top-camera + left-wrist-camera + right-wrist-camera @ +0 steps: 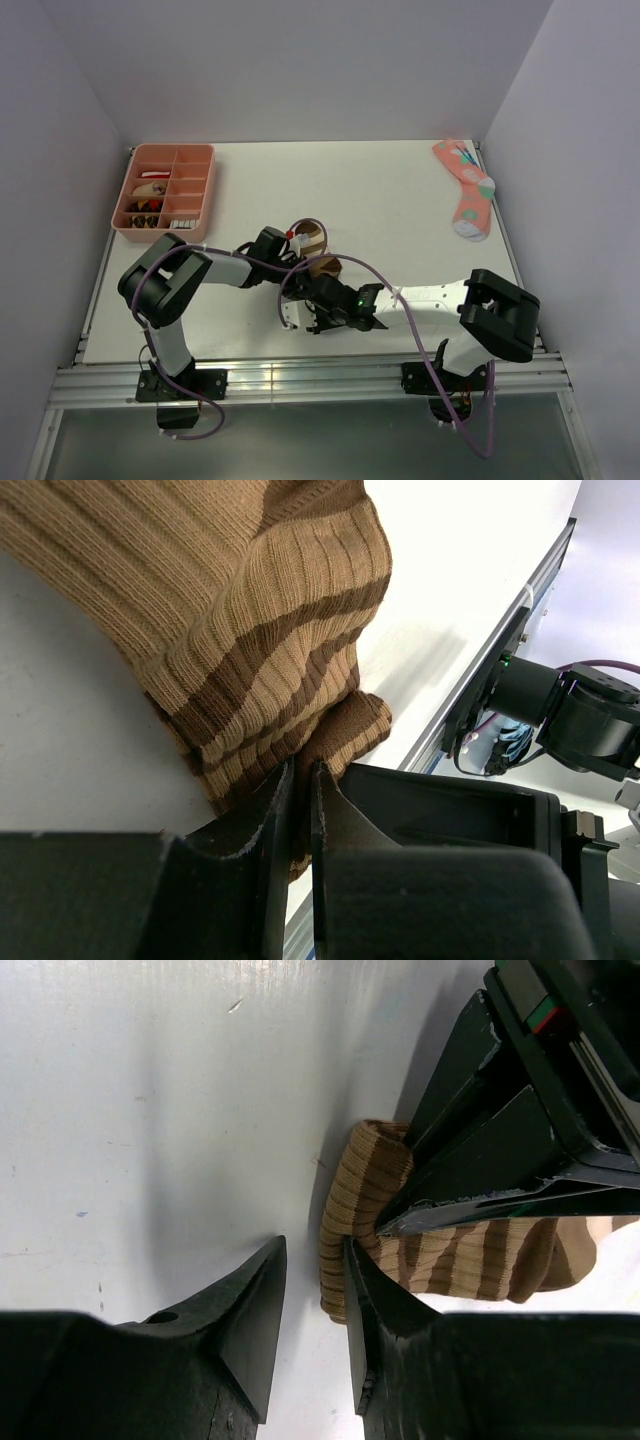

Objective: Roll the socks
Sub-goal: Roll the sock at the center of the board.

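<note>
Two arms meet over the middle of the white table (400,200), and only one of the task's socks is plain to see: one brown-and-tan striped sock (260,630), bunched on the table between the two grippers. The left gripper (300,815) has its two fingers (265,830) pressed nearly together, pinching a fold at the sock's edge, while the rest of the sock spreads away from the tips. The right gripper (315,1300) stands with a gap between its two fingers (245,1310), bare table showing between them; the sock's rolled edge lies against the inner face of one finger, not clamped. One pink dotted sock (467,190) lies at the far right corner, one pink divided tray (209,190) at the far left
</note>
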You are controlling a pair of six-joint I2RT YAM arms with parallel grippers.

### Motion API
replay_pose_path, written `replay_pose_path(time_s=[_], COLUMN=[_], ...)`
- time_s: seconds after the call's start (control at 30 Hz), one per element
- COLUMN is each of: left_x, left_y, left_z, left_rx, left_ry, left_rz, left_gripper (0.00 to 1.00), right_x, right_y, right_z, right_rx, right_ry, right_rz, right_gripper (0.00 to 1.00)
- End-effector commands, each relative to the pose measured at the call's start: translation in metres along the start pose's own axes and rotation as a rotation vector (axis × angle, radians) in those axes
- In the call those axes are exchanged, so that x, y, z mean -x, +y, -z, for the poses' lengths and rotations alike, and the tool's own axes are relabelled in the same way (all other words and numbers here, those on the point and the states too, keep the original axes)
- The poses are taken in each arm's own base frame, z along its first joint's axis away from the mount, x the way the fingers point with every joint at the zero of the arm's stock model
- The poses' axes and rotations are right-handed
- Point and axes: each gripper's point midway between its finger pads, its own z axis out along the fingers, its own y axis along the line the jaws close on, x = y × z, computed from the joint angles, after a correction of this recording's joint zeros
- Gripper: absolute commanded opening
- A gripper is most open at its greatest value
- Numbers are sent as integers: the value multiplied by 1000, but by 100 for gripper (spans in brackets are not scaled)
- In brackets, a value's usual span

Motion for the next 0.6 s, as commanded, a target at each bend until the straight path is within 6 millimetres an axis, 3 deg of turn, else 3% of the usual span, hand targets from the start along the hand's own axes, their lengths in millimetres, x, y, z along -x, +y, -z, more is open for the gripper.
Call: replay_pose_path(time_s=[0.0,0.33,0.57], left_x=[-70,-70,-71], left_y=[91,92,93], left_z=[9,9,8], left_rx=[338,345,346], left_ry=[158,161,167], left_rz=[155,153,155], left_gripper=[0,0,0], right_x=[21,25,18], right_y=[-24,-41,-40], right_z=[-2,5,2], right_rx=[-91,-177,-194], right_ry=[-58,-72,-46], right_rz=[29,46,78], right_gripper=[37,34,35])
